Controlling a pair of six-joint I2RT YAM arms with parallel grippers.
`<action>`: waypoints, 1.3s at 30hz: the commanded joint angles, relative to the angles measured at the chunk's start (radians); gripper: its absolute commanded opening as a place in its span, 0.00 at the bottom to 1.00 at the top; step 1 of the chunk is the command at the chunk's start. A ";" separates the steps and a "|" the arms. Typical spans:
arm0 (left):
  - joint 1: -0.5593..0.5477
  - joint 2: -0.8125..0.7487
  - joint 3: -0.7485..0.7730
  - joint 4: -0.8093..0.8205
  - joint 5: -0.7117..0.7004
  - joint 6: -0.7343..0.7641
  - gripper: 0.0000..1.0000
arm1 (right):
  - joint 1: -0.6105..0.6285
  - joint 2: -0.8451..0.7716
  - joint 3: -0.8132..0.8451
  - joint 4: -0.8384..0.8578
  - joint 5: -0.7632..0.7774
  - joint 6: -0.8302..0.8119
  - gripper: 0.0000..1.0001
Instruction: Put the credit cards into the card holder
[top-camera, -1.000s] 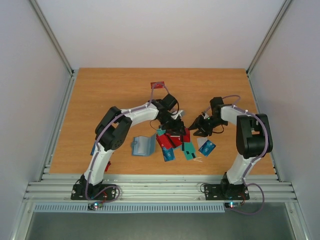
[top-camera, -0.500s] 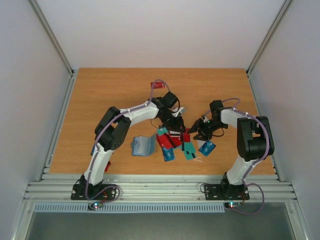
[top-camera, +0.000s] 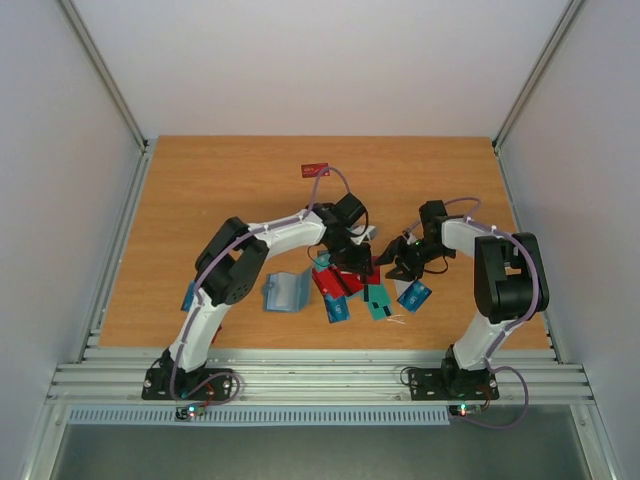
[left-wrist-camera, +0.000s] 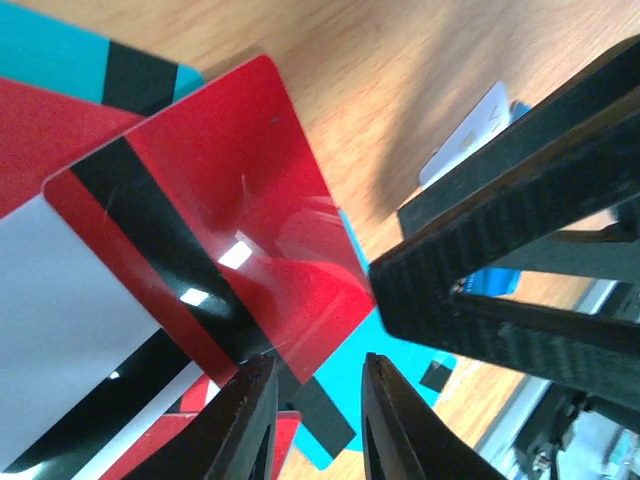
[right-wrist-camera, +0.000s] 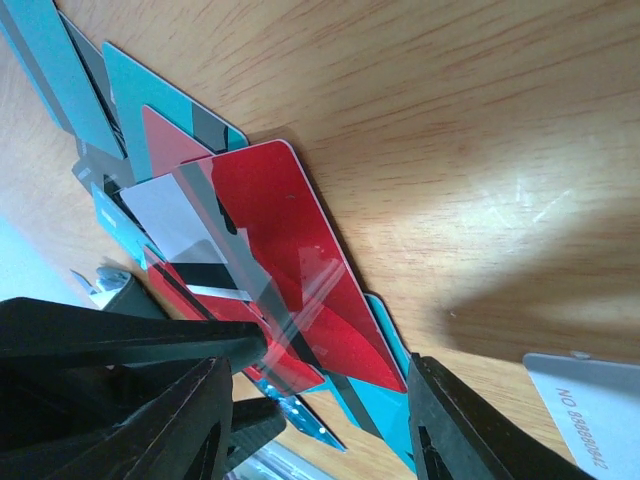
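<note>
The left gripper sat narrow at a glossy red card, grip unclear; the right gripper gaped wide above the woodgrain counter.

White arms, black joints, lilac cables

Top camera overlooks table; close wrist cameras share red card.

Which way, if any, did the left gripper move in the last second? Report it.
Yes. The left gripper slid right and nearer, away from the lone red card farther back.
</note>
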 joint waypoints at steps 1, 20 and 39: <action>-0.004 0.027 -0.039 -0.029 -0.064 0.037 0.26 | 0.002 -0.023 -0.010 0.025 -0.023 0.005 0.50; -0.004 0.058 -0.136 0.034 -0.080 0.043 0.22 | 0.000 0.069 0.058 0.090 0.003 -0.058 0.60; -0.003 0.084 -0.155 0.044 -0.078 0.075 0.22 | 0.008 0.106 -0.063 0.221 -0.123 -0.206 0.56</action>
